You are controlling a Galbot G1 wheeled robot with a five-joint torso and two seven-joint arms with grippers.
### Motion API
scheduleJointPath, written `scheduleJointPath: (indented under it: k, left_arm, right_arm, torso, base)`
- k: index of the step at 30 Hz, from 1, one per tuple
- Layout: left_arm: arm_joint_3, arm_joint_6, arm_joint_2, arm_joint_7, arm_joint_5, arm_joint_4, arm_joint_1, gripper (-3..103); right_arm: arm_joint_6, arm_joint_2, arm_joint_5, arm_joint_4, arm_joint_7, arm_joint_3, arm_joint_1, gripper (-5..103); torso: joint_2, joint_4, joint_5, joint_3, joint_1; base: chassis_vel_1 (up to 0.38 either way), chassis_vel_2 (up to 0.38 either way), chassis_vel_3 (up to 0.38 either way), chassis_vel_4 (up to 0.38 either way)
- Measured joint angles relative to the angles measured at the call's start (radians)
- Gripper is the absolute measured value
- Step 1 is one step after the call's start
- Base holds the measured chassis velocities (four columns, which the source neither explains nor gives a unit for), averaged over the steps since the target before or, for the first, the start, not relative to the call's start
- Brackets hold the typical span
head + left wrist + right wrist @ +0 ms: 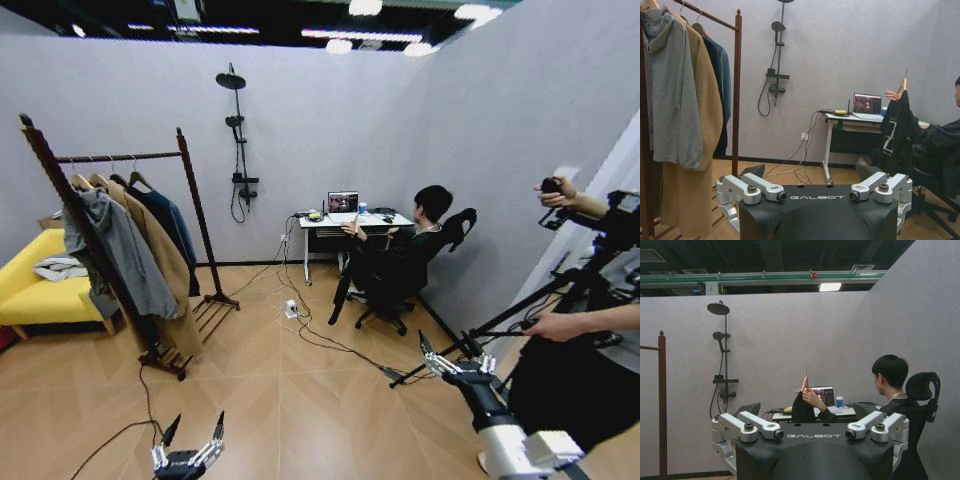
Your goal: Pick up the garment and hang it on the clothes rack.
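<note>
The garment (896, 124), a black T-shirt with a pale print on a light wooden hanger, is held up by a seated person's hand beside the desk; it shows too in the right wrist view (801, 409). The clothes rack (120, 157) stands far left, its rod carrying a grey hoodie, a tan coat and a dark blue jacket; one post shows in the left wrist view (737, 85). My left gripper (193, 432) hangs open low at the front, far from both. My right gripper (455, 362) is open at the lower right, pointing toward the seated person.
A yellow sofa (30, 290) sits behind the rack. Cables and a power strip (291, 309) trail across the wood floor. A desk (352, 220) with a laptop stands at the back wall. A camera tripod (520, 310) and a person handling it crowd the right edge.
</note>
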Motion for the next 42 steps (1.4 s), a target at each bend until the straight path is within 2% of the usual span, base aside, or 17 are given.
scheduleJointPath:
  k: [10, 26, 42]
  left_arm:
    - [0.000, 0.000, 0.000, 0.000, 0.000, 0.000, 0.000, 100]
    - [0.000, 0.000, 0.000, 0.000, 0.000, 0.000, 0.000, 100]
    - [0.000, 0.000, 0.000, 0.000, 0.000, 0.000, 0.000, 100]
  right_arm:
    - [-0.029, -0.002, 0.002, 0.015, 0.001, -0.002, -0.002, 100]
    - [-0.007, 0.001, 0.005, 0.010, -0.017, -0.006, -0.002, 100]
    - [0.017, 0.003, 0.007, -0.008, -0.022, -0.006, -0.007, 100]
  torso:
    - [0.000, 0.0000, 0.0000, 0.000, 0.000]
    - [0.000, -0.0001, 0.0000, 0.000, 0.000]
    - [0.000, -0.0003, -0.0005, 0.000, 0.000]
  base:
    - [0.000, 0.000, 0.000, 0.000]
    - [-0.035, 0.034, 0.033, -0.033]
    - [-0.188, 0.177, 0.202, -0.190]
